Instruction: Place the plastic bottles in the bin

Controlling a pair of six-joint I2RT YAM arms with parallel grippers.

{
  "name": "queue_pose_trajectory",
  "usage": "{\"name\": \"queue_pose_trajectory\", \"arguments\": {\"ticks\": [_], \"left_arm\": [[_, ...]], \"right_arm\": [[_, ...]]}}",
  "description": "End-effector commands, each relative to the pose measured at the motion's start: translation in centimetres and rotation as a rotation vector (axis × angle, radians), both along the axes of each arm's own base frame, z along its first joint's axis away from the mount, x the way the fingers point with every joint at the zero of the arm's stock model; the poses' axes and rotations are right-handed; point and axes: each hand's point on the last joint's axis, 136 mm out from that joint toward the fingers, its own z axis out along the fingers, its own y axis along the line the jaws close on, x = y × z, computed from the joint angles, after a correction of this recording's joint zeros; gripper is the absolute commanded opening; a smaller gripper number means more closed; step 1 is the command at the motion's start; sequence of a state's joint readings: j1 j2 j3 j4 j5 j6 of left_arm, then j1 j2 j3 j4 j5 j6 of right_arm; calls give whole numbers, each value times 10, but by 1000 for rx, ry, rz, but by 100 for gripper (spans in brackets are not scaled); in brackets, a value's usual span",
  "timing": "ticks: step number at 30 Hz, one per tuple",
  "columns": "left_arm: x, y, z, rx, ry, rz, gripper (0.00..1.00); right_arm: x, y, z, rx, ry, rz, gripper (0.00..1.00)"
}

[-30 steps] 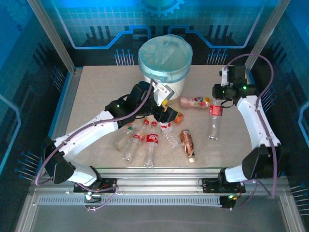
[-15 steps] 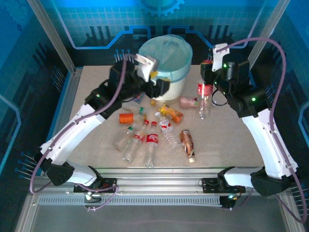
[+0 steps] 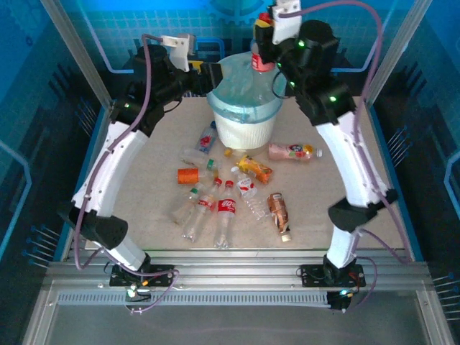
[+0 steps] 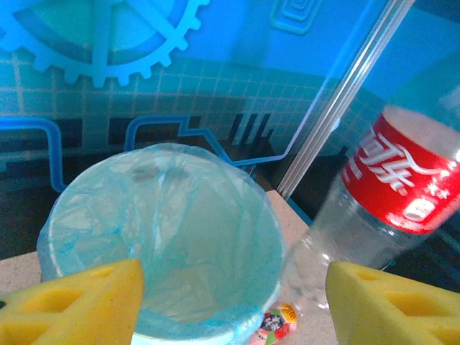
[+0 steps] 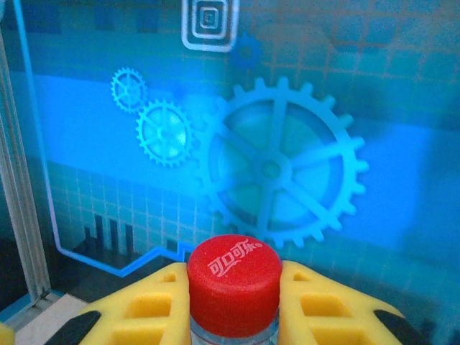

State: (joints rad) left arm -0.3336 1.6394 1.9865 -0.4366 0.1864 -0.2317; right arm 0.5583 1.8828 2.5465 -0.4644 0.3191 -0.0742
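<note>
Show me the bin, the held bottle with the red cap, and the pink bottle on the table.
bin (image 3: pixel 244 134): top view, white side wall.
held bottle (image 5: pixel 233 270): right wrist view, red cap.
pink bottle (image 3: pixel 286 151): top view, body.

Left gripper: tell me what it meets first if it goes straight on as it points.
Probably the bin, its lined open mouth straight ahead; the cola bottle sits off to one side. Depth unclear.

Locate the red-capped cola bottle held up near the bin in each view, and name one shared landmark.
Top external: cola bottle top centre, in the right gripper, at the bin's far rim.
Left wrist: right edge, red label showing, beside the bin.
Right wrist: its red cap bottom centre, between yellow fingers.
Shared landmark: the gear graphic on the back wall.
</note>
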Motion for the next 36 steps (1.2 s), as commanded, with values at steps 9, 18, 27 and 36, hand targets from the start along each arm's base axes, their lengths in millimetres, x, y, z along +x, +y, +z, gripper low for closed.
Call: {"name": "queue_pose_trajectory", "arguments": {"ticks": [9, 18, 27, 36], "left_arm": [[39, 5, -25, -22, 88, -23, 69], [63, 13, -53, -24, 142, -9, 70], [66, 16, -50, -44, 138, -8, 74], [56, 16, -44, -60, 145, -20, 73]], "right_arm": [[99, 56, -65, -85, -55, 78, 3], [150, 63, -161, -105, 141, 112, 28], [139, 53, -138, -96, 116, 86, 56], [96, 37, -82, -49, 88, 108, 56]]}}
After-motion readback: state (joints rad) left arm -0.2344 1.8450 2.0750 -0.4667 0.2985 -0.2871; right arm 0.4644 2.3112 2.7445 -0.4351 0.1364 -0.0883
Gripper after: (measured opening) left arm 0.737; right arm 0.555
